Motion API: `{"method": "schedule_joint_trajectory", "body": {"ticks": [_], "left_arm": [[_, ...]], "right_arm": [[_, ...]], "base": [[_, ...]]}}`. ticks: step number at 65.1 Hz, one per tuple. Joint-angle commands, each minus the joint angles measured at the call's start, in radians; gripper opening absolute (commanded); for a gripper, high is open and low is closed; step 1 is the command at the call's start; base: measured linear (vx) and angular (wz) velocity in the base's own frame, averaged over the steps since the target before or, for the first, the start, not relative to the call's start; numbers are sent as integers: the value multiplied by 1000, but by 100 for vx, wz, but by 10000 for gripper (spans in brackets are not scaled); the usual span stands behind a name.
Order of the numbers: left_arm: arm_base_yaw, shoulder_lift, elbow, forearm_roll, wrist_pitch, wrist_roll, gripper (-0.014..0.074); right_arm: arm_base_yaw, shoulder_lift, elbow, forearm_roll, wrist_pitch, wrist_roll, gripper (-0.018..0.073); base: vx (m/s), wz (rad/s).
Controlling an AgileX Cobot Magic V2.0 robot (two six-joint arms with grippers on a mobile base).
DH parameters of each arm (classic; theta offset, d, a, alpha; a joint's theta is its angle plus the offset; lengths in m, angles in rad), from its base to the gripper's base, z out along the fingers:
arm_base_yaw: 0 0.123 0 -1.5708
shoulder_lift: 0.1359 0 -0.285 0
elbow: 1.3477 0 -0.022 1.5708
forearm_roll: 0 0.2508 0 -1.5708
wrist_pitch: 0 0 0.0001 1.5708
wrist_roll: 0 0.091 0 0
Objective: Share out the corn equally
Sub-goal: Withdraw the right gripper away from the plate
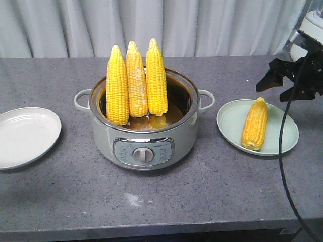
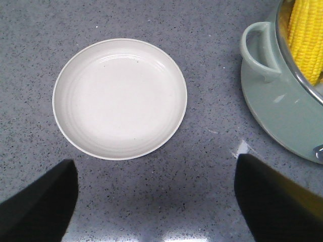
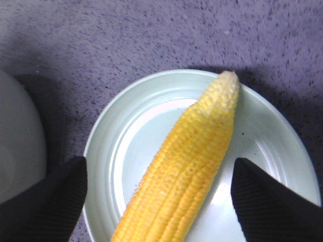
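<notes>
Three corn cobs (image 1: 136, 83) standing tip-up in pot (image 1: 106, 136); fourth cob (image 1: 255, 123) lying on green plate (image 1: 229, 121), 3 o'clock of pot. White plate (image 2: 120, 98), 9 o'clock, holding none. Hovering with fingers spread: left gripper (image 2: 159, 199), right gripper (image 1: 272, 89). Cobs likely stiff, weighty, slippery; gripping mid-length advised.

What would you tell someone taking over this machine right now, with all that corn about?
Left gripper: open, holding nothing, over the white plate, which holds no corn.
Right gripper: open, above the green plate, gripping nothing.
Corn: one cob lies on the green plate; three cobs stand upright in the pot between the plates.
Done: one cob served.
Left: probably two cobs to the white plate and one more to the green, for an even split.
</notes>
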Motion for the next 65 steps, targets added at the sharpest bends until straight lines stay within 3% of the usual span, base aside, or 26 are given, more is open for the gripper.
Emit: {"method": "schedule_joint_trajectory", "body": {"ticks": [1,34,46,65], "left_arm": [[1,-13,-32,-2,-60,-3,593],[1,-13,-32,-2,-67,-3,593],[1,-13,-32,-3,-82,-3,593],[1,-13,-32,-3,-84,-3,593]], "right_arm": [[-7,-97,-31,34,-20,-33,570],[6,-388,-27,28,44,-146,570],[12,-469,-27,22,60,-143,570],[12,-567,-26,-78,60,-74,570]], "base": [[0,0],[0,0],[0,0],[0,0]]}}
